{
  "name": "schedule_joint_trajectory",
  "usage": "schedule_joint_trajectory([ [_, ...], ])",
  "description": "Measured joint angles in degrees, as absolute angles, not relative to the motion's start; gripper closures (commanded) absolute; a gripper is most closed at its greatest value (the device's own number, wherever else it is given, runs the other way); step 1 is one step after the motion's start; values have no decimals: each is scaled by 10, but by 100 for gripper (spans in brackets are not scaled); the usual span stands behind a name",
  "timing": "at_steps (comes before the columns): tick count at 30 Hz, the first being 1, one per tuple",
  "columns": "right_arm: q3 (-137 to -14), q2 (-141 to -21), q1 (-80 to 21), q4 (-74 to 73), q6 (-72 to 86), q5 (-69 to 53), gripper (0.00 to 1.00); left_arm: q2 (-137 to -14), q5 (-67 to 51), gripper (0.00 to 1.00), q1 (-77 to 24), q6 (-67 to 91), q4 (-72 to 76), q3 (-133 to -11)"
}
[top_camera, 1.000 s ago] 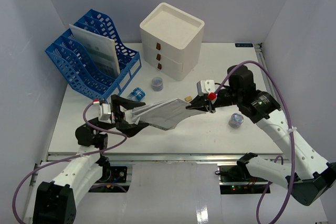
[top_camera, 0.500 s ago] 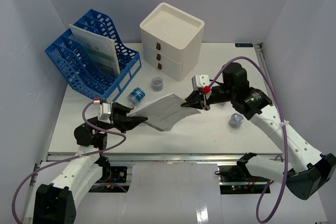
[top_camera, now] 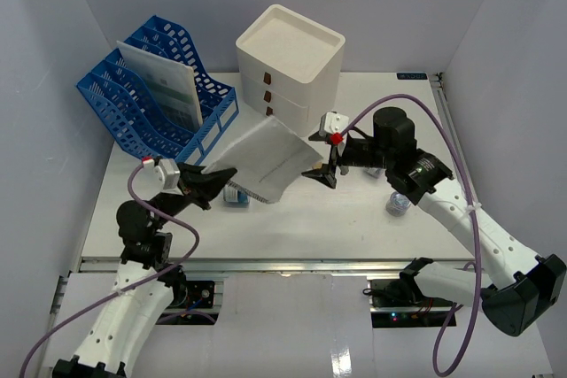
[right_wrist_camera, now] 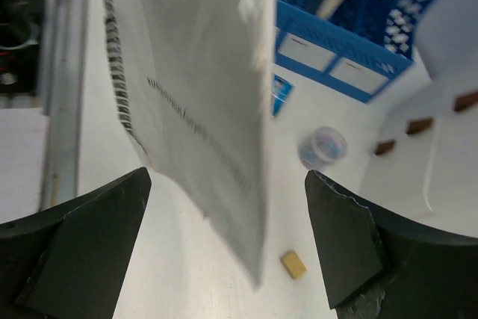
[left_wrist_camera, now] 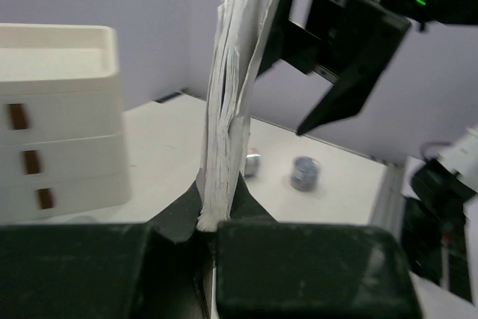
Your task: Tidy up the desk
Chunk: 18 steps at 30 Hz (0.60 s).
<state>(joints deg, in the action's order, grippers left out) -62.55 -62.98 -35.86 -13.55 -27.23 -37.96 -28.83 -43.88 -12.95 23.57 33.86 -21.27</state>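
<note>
We look down on the flat, smooth white tabletop [top_camera: 354,219], a metal rail [top_camera: 292,264] along its near edge, lying below both arms. Our left pincer [top_camera: 211,185] is pressed together on the corner of a thin, limp paper sheaf [top_camera: 261,155] raised off the surface. Our right pincer [top_camera: 324,165] stands spread at the sheaf's far edge.

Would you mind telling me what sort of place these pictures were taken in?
Probably a robotics test cell staged as an office: a white desk walled by plain panels, carrying a blue file rack and a three-drawer box, with two robot arms at its front edge.
</note>
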Motion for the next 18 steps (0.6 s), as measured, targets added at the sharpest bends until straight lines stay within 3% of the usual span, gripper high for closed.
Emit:
schedule_joint_trajectory([
  [10, -548, -603, -332, -69, -230, -187, 10, -318, -22, 100, -128, 159, 4, -450],
  [18, -460, -575, -303, -36, -210, -184, 10, -396, 101, 100, -128, 203, -156, -643],
])
